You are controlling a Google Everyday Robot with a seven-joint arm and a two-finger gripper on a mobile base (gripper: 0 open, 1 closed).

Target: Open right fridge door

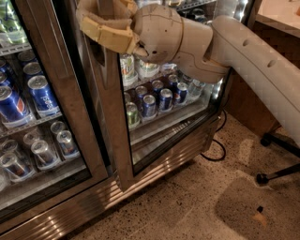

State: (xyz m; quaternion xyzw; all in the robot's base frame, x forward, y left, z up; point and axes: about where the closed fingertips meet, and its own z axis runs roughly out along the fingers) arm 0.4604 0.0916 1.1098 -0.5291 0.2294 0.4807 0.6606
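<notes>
The right fridge door (114, 123) is a glass pane in a brushed-steel frame, with cans on shelves behind it. Its left upright stands just right of a dark gap beside the left door (56, 89). At the top of the camera view my gripper (104, 26) is wrapped around that upright near its black handle (99, 57). The tan fingers (108, 36) lie across the steel and are shut on it. My pale arm (243, 61) reaches in from the right, across the glass. A bright LED strip (240, 10) shows at the door's far side.
Blue Pepsi cans (41, 93) fill the left door's middle shelf. The steel base plinth (93, 199) runs along the speckled floor (187, 206). A black cable (215, 152) lies by the fridge corner. A chair's wheeled base (276, 159) stands at the right, below a counter (279, 14).
</notes>
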